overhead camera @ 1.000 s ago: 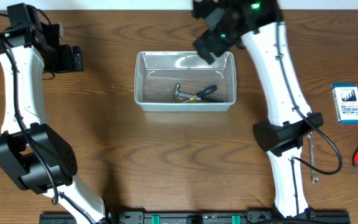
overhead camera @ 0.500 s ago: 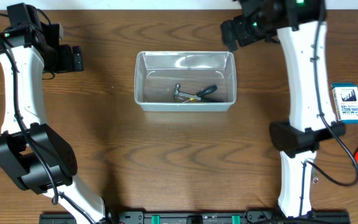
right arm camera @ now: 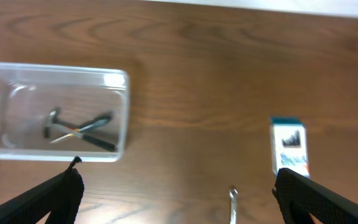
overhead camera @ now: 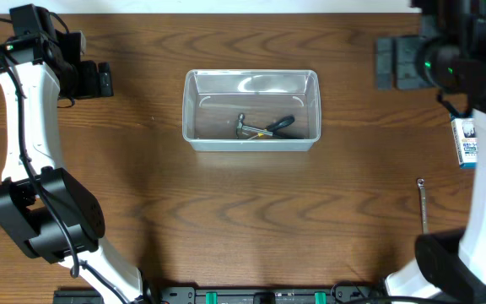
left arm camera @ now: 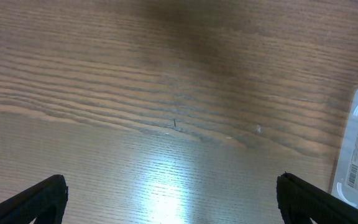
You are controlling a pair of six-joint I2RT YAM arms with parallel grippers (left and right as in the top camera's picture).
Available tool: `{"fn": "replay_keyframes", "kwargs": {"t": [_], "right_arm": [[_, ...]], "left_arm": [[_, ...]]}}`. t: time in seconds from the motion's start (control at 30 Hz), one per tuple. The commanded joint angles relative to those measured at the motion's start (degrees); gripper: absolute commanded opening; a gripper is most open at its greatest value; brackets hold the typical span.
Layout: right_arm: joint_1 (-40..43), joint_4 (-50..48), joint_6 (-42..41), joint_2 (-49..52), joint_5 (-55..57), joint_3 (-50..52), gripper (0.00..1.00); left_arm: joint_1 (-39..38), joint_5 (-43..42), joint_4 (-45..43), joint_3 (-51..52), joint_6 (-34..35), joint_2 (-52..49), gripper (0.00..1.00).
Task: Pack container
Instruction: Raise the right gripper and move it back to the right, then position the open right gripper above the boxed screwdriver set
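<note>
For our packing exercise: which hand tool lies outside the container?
The slim metal wrench on the table, far right; the hammer and the black-handled tool lie inside the container.

— What did the table [overhead camera: 251, 211] carry?
— It was brown wood. The container [overhead camera: 251, 110] sat mid-table, toward the far edge.
— Anything else?
— A box [overhead camera: 465, 139] lay well to its right, and a wrench [overhead camera: 423, 203] near that, closer to the front.
</note>
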State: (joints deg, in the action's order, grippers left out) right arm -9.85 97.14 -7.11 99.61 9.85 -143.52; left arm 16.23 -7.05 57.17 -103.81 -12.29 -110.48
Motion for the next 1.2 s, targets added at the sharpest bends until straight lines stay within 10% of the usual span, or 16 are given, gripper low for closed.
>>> {"fn": "replay_keyframes", "kwargs": {"t": [0.0,0.47,1.17], "right_arm": [[2.80,0.17,-3.82,-3.74,5.03,3.72,0.99],[19.43,-1.51,-2.89,-11.34,6.16,25.09,0.99],[19.74,-29.11,7.37,-11.32,0.02,58.03,0.99]], "left_arm": [[0.13,0.68,0.15,0.44,-0.55,-0.42,0.98],[0.13,0.68,0.15,0.44,-0.55,-0.42,0.98],[0.13,0.68,0.15,0.44,-0.55,-0.42,0.98]]}}
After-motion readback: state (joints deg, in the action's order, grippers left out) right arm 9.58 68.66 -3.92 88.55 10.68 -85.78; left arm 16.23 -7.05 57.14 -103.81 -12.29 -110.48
